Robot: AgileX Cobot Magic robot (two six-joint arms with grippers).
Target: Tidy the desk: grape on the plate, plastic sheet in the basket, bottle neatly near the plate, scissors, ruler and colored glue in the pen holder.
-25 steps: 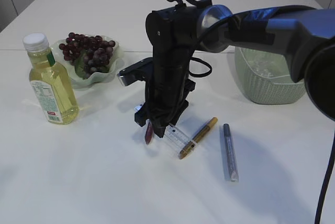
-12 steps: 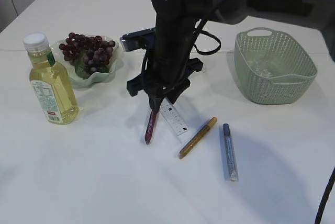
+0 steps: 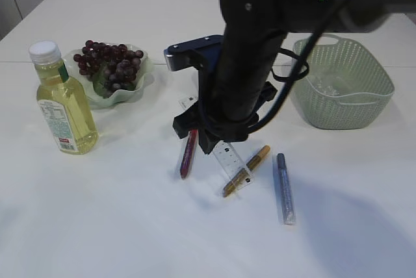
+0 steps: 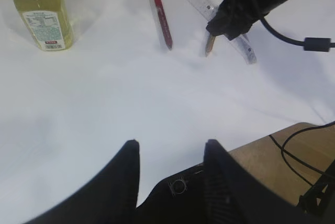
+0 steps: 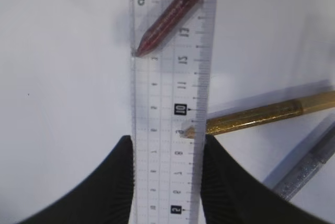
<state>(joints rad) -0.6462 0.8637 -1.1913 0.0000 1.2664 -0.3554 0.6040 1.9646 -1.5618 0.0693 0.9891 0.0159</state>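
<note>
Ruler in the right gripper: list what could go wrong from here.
1. The ruler is clear, thin and held only by its edges between the right gripper fingers; it may tilt or slip during the carry.
2. Its long free end hangs near the red glue pen and gold glue pen; swinging low could knock them.
3. No pen holder is visible, so the drop-off can't be checked.

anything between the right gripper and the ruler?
No. The right gripper is already shut on the clear ruler, one finger on each long edge, nothing between. The red glue pen and gold glue pen lie below it on the table.
</note>
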